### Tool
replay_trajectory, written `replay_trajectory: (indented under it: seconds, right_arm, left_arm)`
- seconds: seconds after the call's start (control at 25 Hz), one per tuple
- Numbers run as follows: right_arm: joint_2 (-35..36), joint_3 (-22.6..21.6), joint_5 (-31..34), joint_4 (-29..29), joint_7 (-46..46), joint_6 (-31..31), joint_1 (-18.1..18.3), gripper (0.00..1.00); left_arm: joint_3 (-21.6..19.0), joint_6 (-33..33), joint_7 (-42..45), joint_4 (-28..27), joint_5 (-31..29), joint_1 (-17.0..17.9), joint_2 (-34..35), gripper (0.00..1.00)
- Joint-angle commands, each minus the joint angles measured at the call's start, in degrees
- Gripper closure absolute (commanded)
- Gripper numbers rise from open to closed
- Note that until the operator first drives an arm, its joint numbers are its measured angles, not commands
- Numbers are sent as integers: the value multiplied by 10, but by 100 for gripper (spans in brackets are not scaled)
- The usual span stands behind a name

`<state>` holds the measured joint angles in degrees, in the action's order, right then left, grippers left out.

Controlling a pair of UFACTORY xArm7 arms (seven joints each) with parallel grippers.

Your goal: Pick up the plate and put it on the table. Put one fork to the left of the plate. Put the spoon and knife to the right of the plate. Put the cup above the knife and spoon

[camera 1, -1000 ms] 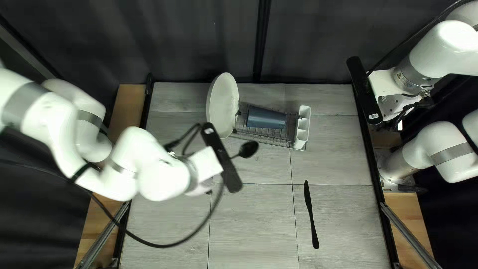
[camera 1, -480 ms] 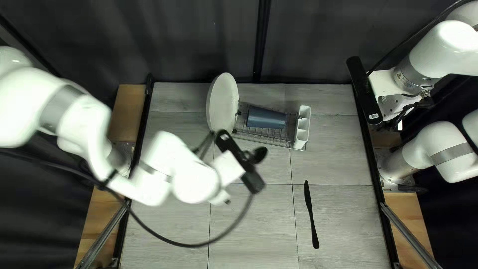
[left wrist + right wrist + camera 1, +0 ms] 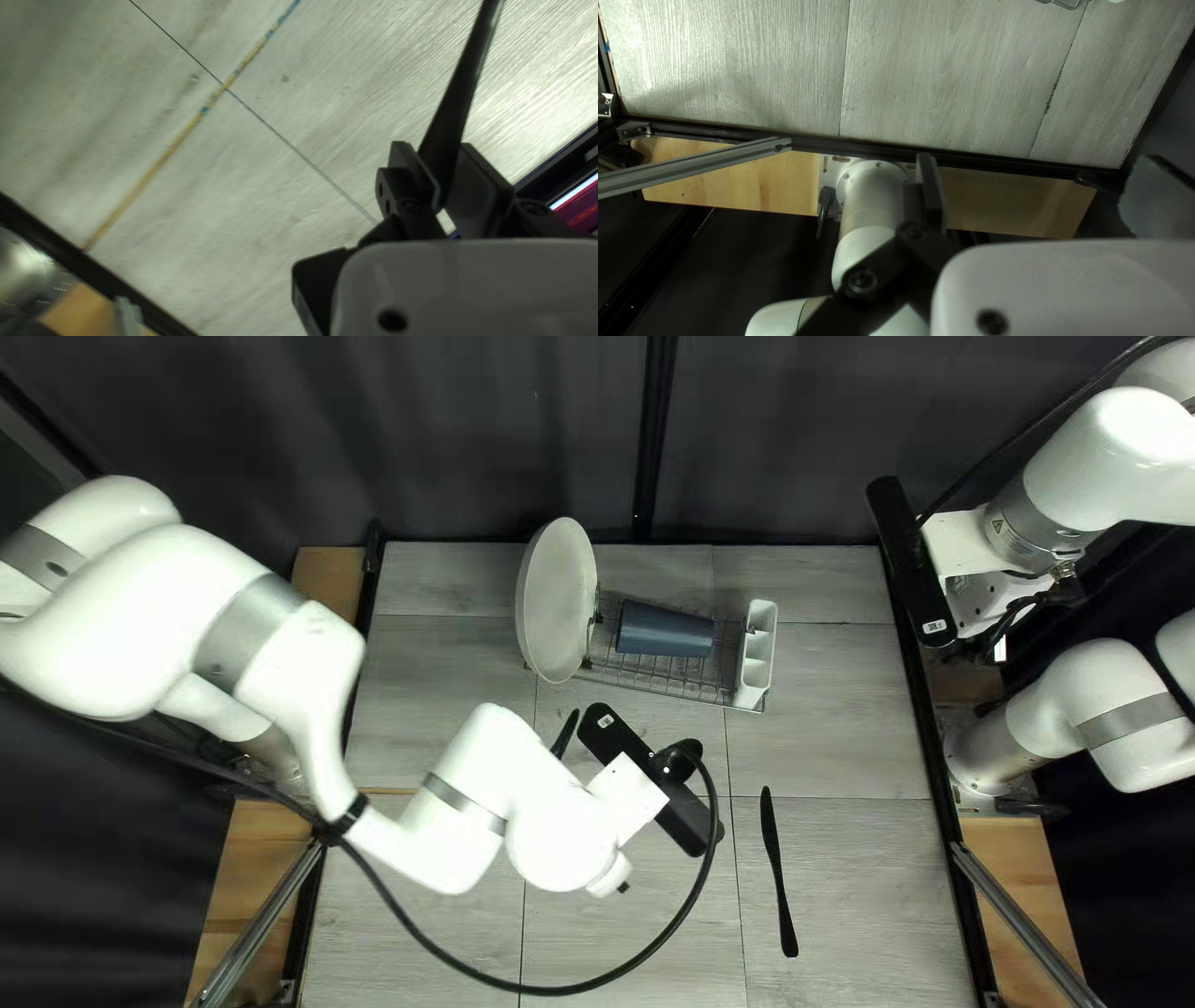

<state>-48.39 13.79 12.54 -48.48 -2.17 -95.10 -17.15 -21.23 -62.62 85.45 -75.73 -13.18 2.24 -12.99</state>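
1 camera looked slantwise down from above the near edge, while 2 nearer wrist cameras faced down, all 3 sharing the table.

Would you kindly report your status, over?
Left gripper shut on slim black utensil. Right gripper open. Round white plate at wire rack. Black cable looping over grey table.

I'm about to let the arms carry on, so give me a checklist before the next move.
1. Left pincer gripping the slim black utensil: ok, fingers touch both sides.
2. Which end of that utensil is gripped: cannot tell.
3. Black knife lying flat on the table: ok.
4. Round white plate on the table: not ok, it leans on edge at the grey wire rack.
5. Blue-grey cup placed: not ok, it lies in the rack.
6. Fork located: cannot tell.
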Motion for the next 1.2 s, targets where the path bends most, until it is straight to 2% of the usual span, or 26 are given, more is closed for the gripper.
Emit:
replay_trajectory:
  seconds: [0.04,0.24,0.4,0.52,0.6,0.8,0.96,1.2]
  right_arm:
    - [0,0,0,0,0,0,0,0]
    - [0,0,0,0,0,0,0,0]
    - [0,0,0,0,0,0,0,0]
    - [0,0,0,0,0,0,0,0]
    - [0,0,0,0,0,0,0,0]
    - [0,0,0,0,0,0,0,0]
    - [0,0,0,0,0,0,0,0]
    - [0,0,0,0,0,0,0,0]
  left_arm:
    - [17,17,109,-66,-21,33,-68,100]
    - [20,28,128,-74,-14,32,-83,100]
    - [39,34,196,-146,-24,56,-161,100]
    - [48,33,236,-173,-23,64,-186,100]
    - [47,30,232,-187,-24,65,-194,100]
    - [46,30,231,-188,-25,65,-194,100]
    - [49,47,255,-202,-9,63,-222,100]
    - [68,3,300,-307,-6,82,-300,100]
